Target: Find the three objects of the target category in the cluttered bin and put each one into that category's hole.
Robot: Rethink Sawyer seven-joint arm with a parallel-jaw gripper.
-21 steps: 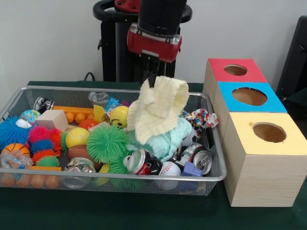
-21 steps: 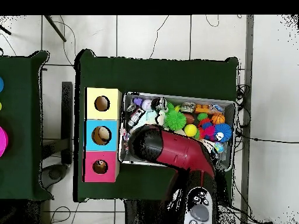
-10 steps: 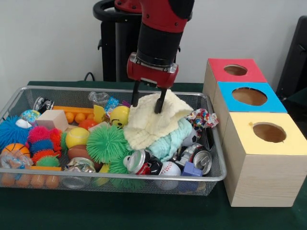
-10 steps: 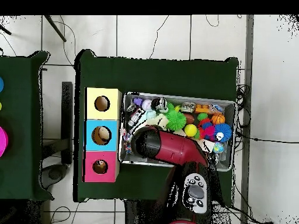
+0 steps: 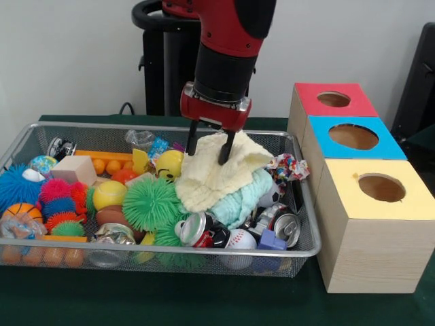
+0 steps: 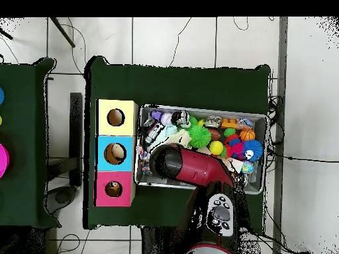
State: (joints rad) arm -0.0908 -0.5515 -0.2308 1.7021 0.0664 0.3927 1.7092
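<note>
Pincer (image 5: 208, 147) low over the wire bin (image 5: 302, 250), fingers spread apart, both black tips pressing into the top folds of a pale yellow cloth (image 5: 216, 170). Nothing gripped between them; the cloth lies slack, draped over a mint-green cloth (image 5: 243, 195) directly below.

Left of the pincer in the front view: a yellow smiley ball (image 5: 168, 163) just beside the yellow cloth, then a clear crumpled plastic piece (image 5: 141, 140) and an orange strip with small orange balls (image 5: 107, 165) further off. Below and left, a green spiky ball (image 5: 151, 202) touches the cloth's lower edge. Further left again, a wooden block (image 5: 74, 170), a yellow-green tennis ball (image 5: 109, 194), pink and blue spiky balls (image 5: 60, 197) and a small basketball (image 5: 22, 210).

Below the pincer, at the bin's near wall: a crushed red can (image 5: 198, 229), a baseball (image 5: 240, 239), a purple block (image 5: 272, 240) and a silver can (image 5: 284, 227). Right of the pincer, a multicoloured crumpled wad (image 5: 286, 167) sits against the bin's rim.

Well to the right, outside the bin, three boxes in a row on the green counter (image 5: 156, 302): red box (image 5: 331, 100), blue box (image 5: 351, 137), yellow box (image 5: 377, 187), each with a round hole on top.

Overhead view: the red arm (image 6: 195, 169) covers the pincer and the middle of the bin.
</note>
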